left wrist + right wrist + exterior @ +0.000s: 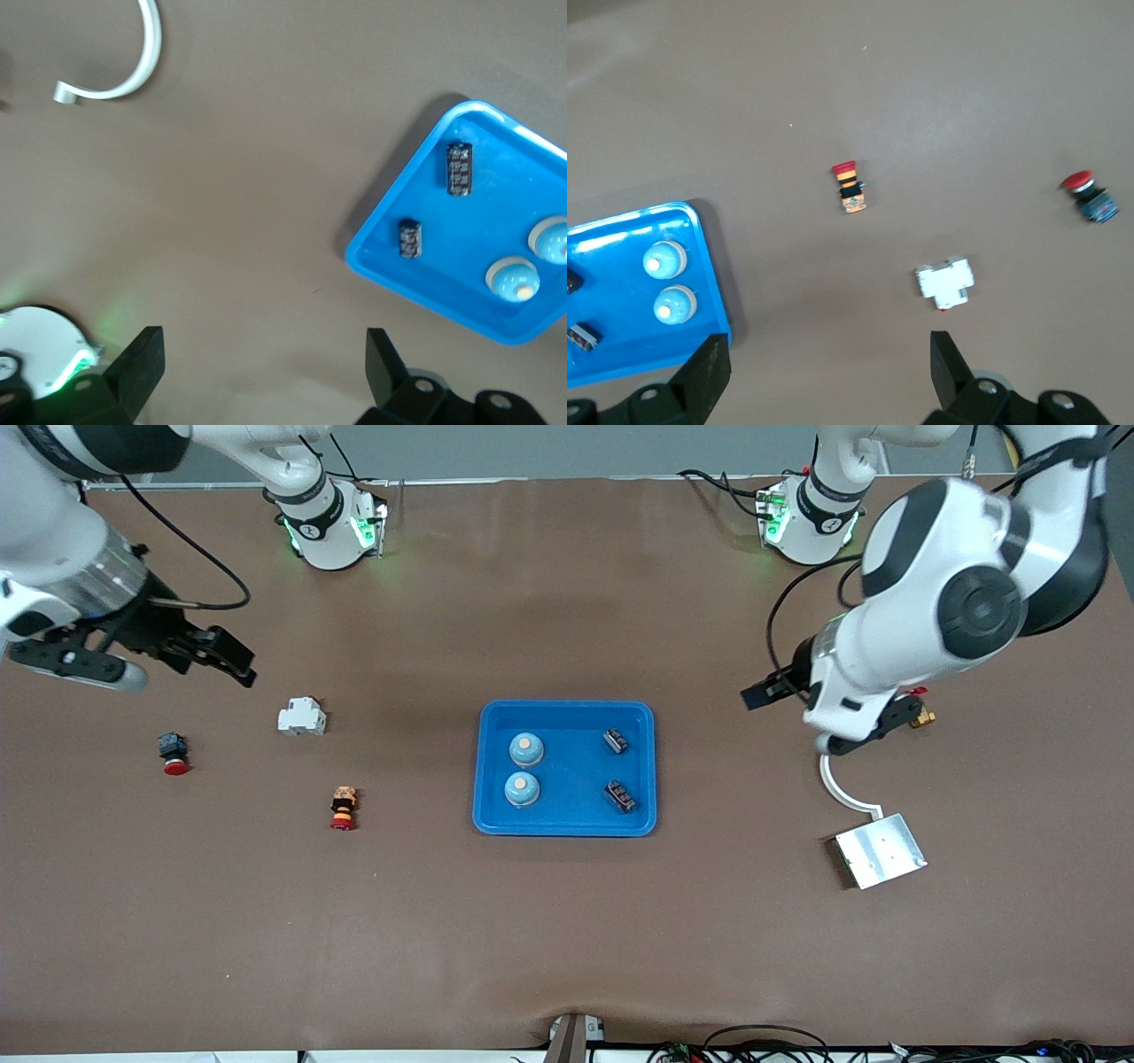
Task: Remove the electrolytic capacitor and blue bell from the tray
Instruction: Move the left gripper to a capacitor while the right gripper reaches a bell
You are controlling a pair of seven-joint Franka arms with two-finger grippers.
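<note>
A blue tray (567, 710) sits mid-table and holds two light-blue bells (526, 749) (522, 788) and two black capacitors (616, 740) (620, 795). My left gripper (762, 691) is open and empty, up over bare table between the tray and the left arm's end. Its wrist view shows the open gripper (261, 354), the tray (399, 288), capacitors (459, 168) (409, 238) and a bell (514, 280). My right gripper (232, 662) is open and empty, over the table at the right arm's end. Its wrist view shows the gripper (828, 354), the tray (620, 217) and bells (664, 259) (675, 305).
A white breaker (302, 716), a blue switch with a red button (174, 753) and an orange-and-red button (343, 807) lie toward the right arm's end. A metal plate (880, 850) with a curved white strip (833, 784) lies toward the left arm's end.
</note>
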